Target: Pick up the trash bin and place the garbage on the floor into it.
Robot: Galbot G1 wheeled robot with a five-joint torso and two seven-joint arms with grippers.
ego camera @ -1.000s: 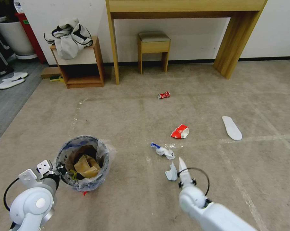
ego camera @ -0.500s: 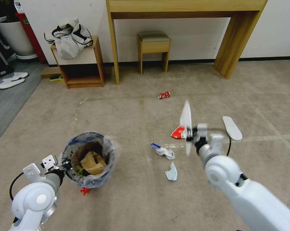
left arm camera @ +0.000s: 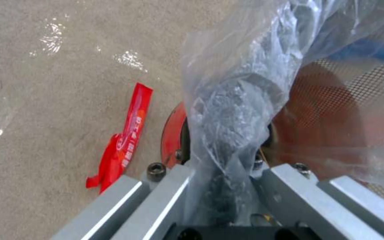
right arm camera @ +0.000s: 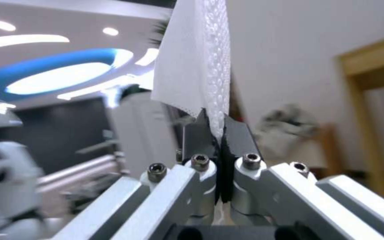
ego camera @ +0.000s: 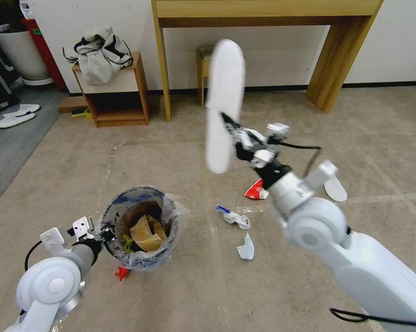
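While my right pincer [ego camera: 229, 123] is raised high above the carpet, its dark pads [right arm camera: 236, 136] are pressed together on the edge of a long white insole [ego camera: 224, 103], a flat, rounded-end sheet whose pinched face is finely dimpled. My left pincer [ego camera: 107, 234] is low at my left, clamped on the rim of the trash bin [ego camera: 141, 227], with the crinkled clear bag [left arm camera: 241, 100] bunched between its grey fingers. The bin is small, round and greyish with mesh-like walls, and crumpled tan paper [ego camera: 145, 230] lies inside. A glossy red wrapper [left arm camera: 123, 136] lies flat on the short-pile floor [ego camera: 79, 175] just beside the bin's base. Farther out on the carpet lie a white-blue crumpled scrap [ego camera: 235, 217], a folded pale scrap [ego camera: 246, 247], a red-white paper cup [ego camera: 256, 190] and a second insole [ego camera: 335, 189].
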